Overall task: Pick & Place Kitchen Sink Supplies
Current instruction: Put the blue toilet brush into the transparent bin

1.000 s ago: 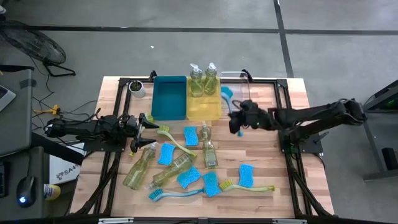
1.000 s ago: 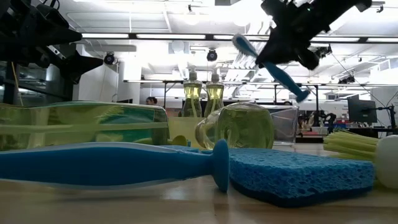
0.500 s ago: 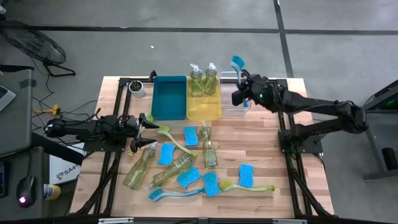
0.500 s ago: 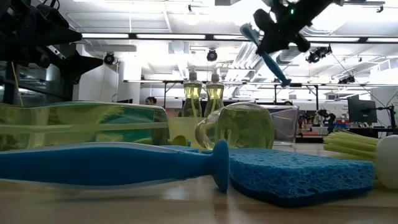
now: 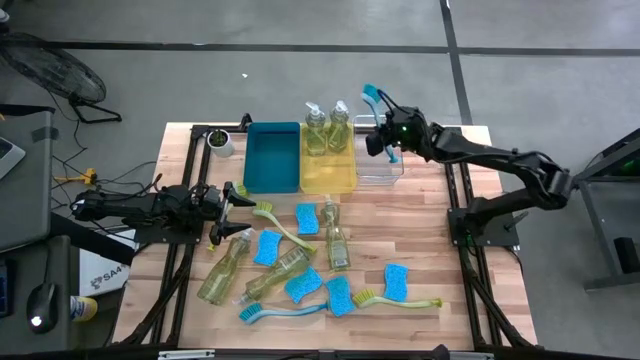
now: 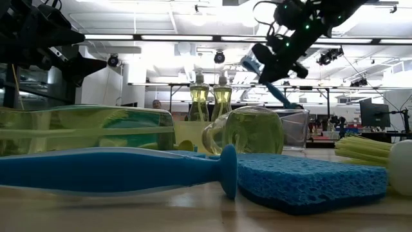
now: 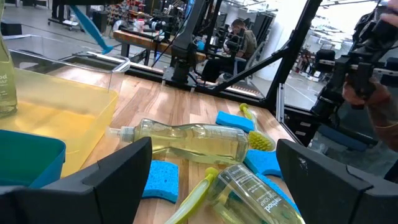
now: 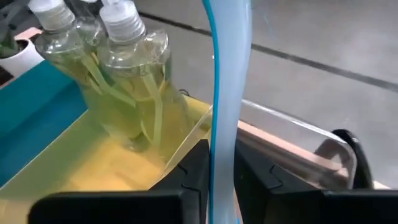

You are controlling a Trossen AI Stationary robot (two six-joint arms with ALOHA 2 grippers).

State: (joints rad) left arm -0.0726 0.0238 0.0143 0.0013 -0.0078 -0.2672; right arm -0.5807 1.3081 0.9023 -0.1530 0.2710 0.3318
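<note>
You cannot see the blue brush (image 8: pixel 225 93) head, cut off in the right wrist view; the low view crops the near blue handle (image 6: pixel 109 171).

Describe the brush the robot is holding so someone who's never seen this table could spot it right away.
Start at the far edge of the table, where three bins stand in a row; the clear bin is on the right. Above it the right gripper is shut on a blue brush, head tilted up and away. Every other brush lies flat on the wood in the clutter; this one alone is in the air.
</note>
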